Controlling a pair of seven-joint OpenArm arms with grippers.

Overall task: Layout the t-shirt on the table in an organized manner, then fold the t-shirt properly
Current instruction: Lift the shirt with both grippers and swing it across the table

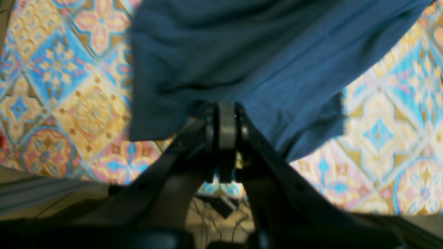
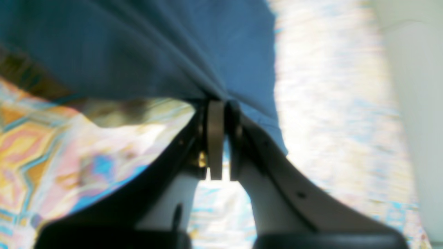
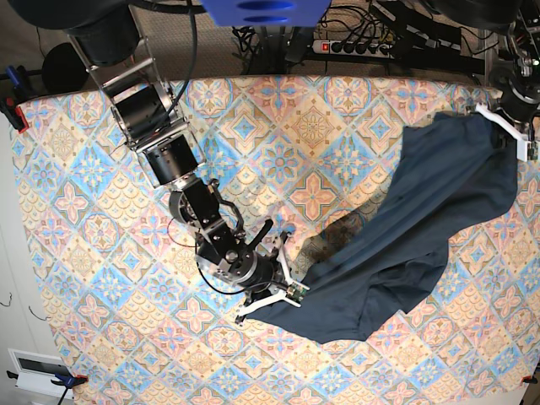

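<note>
T-shirt: stretched slantwise across the right half of the patterned surface, lifted between two arms.
Right fingers: clamped on its near-left corner.
Left fingers: pinching its far-right edge.
Open room: the surface's left half.

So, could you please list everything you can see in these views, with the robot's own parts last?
t-shirt: one, dark navy, stretched across the right side of the table in the base view, partly lifted between the two claws.
table: one, covered in a pink, blue and yellow diamond and floral cloth, filling most of the base view.
power strip: one, white with a red switch, behind the far edge of the table among black cables.
clamps: red-tipped, at the table's left edge and lower corners.
right claw: one, black and white, shut on the t-shirt at its lower left end.
left claw: one, shut on the t-shirt at its upper right end.
</note>
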